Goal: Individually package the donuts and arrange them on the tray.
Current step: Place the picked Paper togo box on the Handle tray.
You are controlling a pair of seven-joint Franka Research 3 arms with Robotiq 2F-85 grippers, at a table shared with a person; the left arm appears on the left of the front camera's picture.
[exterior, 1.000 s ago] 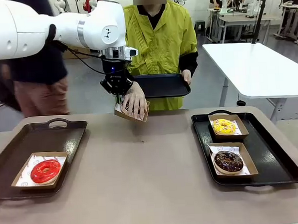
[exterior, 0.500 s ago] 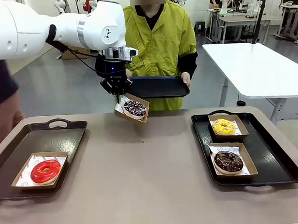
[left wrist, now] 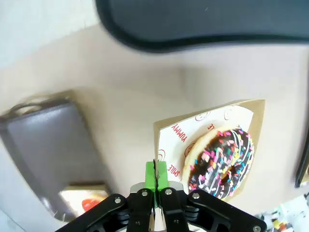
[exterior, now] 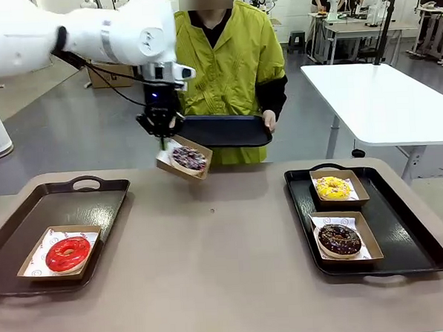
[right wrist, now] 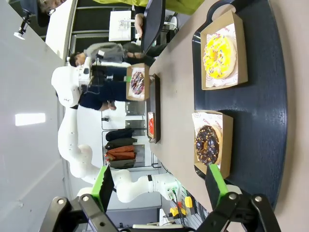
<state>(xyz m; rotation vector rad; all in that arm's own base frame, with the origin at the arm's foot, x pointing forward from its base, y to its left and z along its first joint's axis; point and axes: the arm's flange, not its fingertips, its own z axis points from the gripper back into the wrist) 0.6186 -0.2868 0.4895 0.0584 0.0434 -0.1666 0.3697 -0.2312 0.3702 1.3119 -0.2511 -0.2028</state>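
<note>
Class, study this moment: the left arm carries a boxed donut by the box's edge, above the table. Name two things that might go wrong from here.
1. The left gripper pinches only one edge of the cardboard box, which hangs tilted; the sprinkled donut could slide out.
2. The thin edge may slip from the pads, dropping the box onto the table short of the left tray.

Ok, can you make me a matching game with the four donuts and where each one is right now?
Things:
1. red donut
2. yellow donut
3. chocolate donut
4. donut with colourful sprinkles

Places:
A. near box on the right tray
B. in a box held in the air by the left gripper
C. on the left tray
D. far box on the right tray

Pairs: 1-C, 2-D, 3-A, 4-B
</note>
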